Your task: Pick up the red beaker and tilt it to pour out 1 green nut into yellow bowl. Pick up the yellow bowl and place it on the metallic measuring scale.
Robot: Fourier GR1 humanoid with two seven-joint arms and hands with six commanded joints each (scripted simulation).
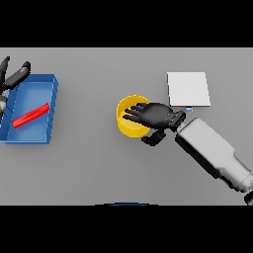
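The yellow bowl (127,118) stands in the middle of the grey table. My right hand (157,115) reaches in from the right and lies over the bowl's right half. Its fingers are stretched out straight across the opening, and its thumb (153,138) sits low outside the rim at the bowl's lower right. The hand hides part of the bowl's inside, and no green nut shows. The red beaker (30,115) lies on its side in the blue tray (53,106) at the left. The metallic measuring scale (188,89) is a pale square plate behind my right hand. My left hand (12,75) is open at the tray's far left corner.
The blue tray takes up the table's left side, with my left hand at its outer edge. My right forearm (212,150) slants across the table's right front.
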